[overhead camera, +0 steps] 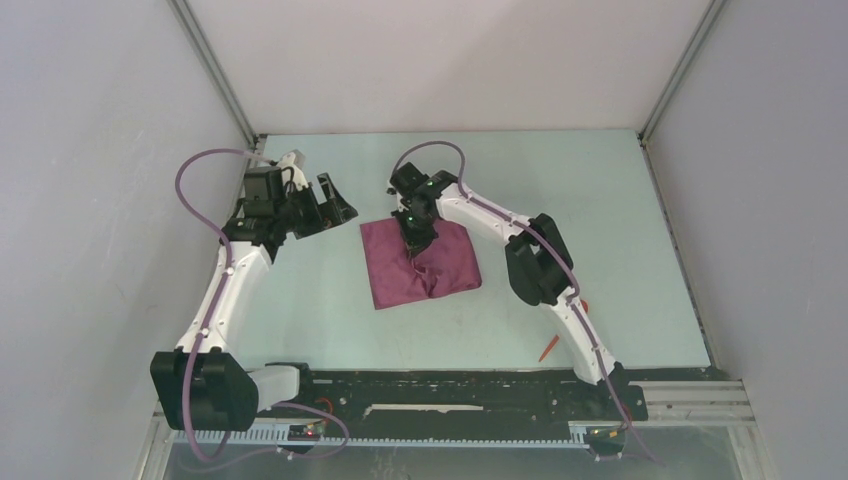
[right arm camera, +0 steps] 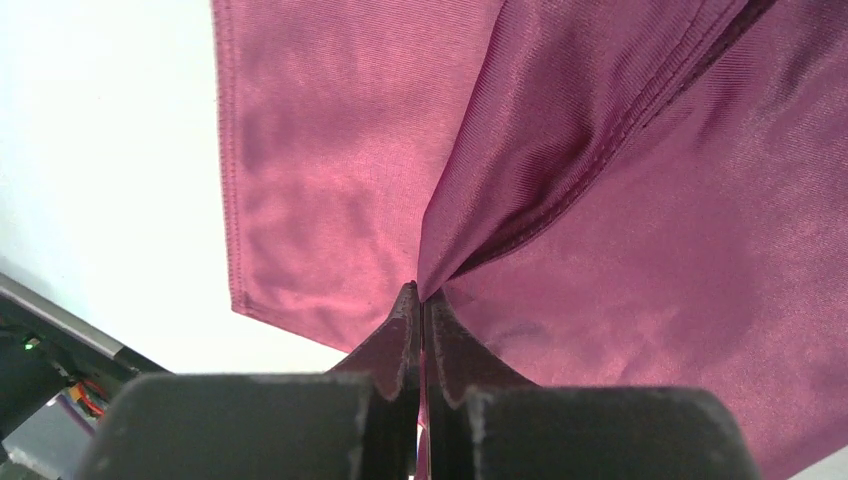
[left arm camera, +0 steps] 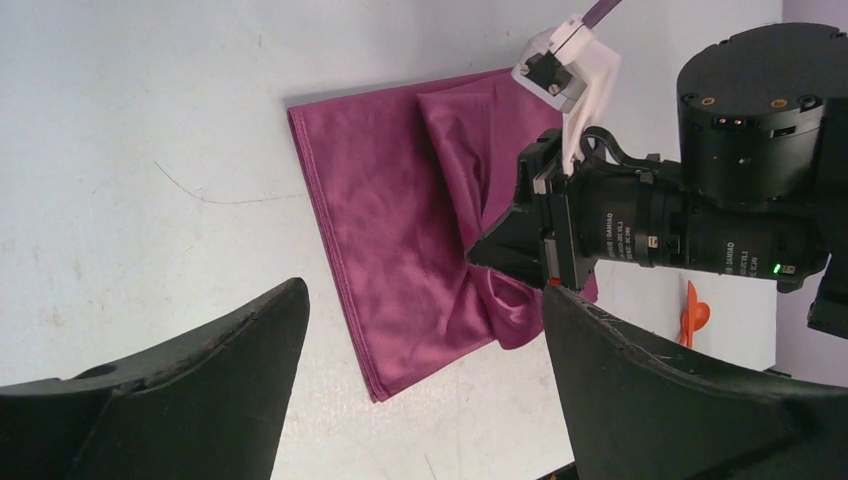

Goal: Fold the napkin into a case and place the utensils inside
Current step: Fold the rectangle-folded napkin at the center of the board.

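Napkin (overhead camera: 392,268) lies folded, approx square, mid-table (overhead camera: 600,200), w/ layered edges on the side facing the L gripper (overhead camera: 336,204). R gripper (overhead camera: 416,238) is down on its far-middle part, jaws clamped tight on a ridge of cloth. In the R wrist view the napkin (right arm camera: 330,150) fold runs straight into the R gripper (right arm camera: 420,300), no gap btwn the fingers. The cloth is pulled up into a tented crease there, wrinkles spreading toward the near edge; the rest lies flat.

L gripper hangs over bare table left of the napkin, apart from it, jaws spread wide w/ nothing btwn them.

Utensils (overhead camera: 547,349): one orange piece lies on the table by the near edge, just beside the R arm (overhead camera: 540,265) and well apart from the napkin. A 2nd shows only as a sliver against that arm. Can't tell which is spoon or stick.
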`<control>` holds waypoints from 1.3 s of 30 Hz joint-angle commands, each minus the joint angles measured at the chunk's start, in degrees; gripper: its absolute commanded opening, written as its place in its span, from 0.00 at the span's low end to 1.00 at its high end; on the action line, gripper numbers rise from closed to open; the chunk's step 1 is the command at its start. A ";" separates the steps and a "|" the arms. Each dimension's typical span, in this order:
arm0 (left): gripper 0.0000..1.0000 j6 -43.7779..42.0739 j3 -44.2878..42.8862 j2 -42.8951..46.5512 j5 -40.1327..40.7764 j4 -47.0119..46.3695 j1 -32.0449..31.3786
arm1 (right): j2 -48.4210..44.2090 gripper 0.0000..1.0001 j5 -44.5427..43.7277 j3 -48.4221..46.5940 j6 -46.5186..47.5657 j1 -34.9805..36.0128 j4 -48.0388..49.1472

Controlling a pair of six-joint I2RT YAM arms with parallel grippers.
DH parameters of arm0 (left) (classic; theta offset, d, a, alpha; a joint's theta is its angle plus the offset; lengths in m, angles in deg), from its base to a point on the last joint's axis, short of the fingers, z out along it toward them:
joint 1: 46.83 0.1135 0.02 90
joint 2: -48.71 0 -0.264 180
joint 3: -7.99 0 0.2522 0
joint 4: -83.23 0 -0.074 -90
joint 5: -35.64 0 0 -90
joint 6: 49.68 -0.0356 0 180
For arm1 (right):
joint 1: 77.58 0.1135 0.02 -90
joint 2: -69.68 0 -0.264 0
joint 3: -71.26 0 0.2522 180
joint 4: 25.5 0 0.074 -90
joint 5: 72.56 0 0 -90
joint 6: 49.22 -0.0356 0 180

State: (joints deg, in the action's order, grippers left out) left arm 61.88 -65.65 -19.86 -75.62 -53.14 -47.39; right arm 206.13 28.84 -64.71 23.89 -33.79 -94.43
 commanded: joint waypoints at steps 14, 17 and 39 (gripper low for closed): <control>0.94 0.56 -0.24 1.91 -1.60 -2.09 0.38 | 5.38 0.00 5.70 -9.23 -2.62 2.06 1.91; 0.94 0.51 -0.29 2.06 -1.67 -2.13 0.38 | 6.03 0.00 5.81 -9.95 -2.63 2.26 1.50; 0.94 0.75 -0.11 2.03 -2.04 -2.35 0.38 | 7.43 0.00 7.14 -10.41 -3.12 3.64 2.45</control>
State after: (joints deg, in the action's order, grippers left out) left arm 62.32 -65.65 -19.84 -76.23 -53.82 -47.39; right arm 212.75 34.54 -72.56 21.95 -30.70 -92.93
